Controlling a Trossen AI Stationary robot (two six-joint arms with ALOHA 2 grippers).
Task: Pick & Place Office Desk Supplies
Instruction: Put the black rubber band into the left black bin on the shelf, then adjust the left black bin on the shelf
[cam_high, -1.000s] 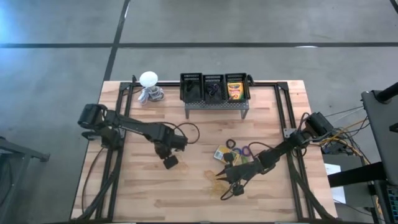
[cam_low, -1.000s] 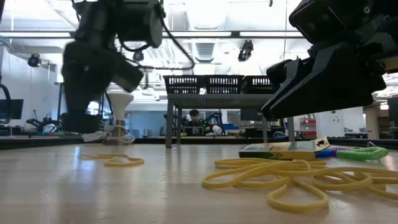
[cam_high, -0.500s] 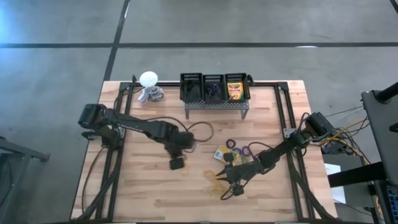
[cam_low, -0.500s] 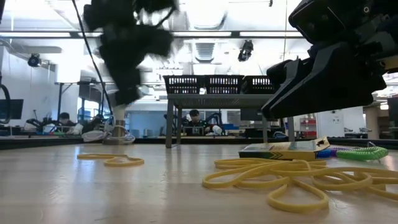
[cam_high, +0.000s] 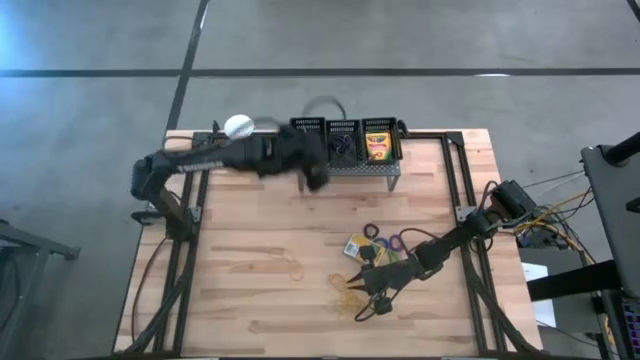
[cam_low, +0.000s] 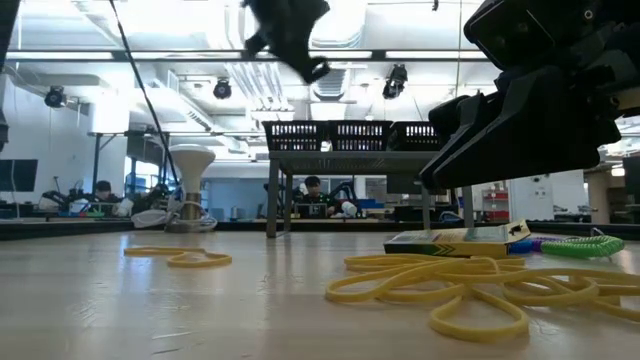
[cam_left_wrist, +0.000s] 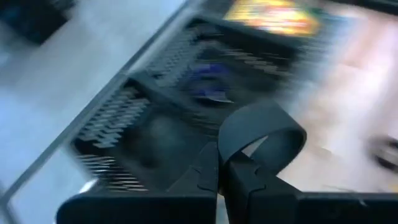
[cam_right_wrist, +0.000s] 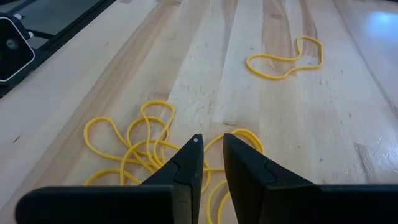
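Note:
My left gripper is raised over the left end of the grey perforated stand at the table's far side, shut on a black loop; in the low view it shows high up. My right gripper hovers low over a heap of yellow rubber bands, its fingers a narrow gap apart with nothing between them. A single yellow band lies left of the heap. A crayon box and small coloured rings lie flat on the table. Another crayon box sits in the stand's right bin. My left gripper pinches the black loop's near end between its two fingertips. The fingers slant down toward the table's far edge. The loop stands out past the fingertips, open and rounded, lifted clear above the stand's bins.
The stand carries three black mesh bins in a row. A white ball-shaped object stands at the far left, next to the stand. Black frame rails run along the table's left and right sides. Bare wood lies at the near left.
My left gripper has risen from the table beside the single yellow band and swung toward the far edge, ending over the stand's left end. It has tipped from pointing down to a slant. The yellow band stays where it was.

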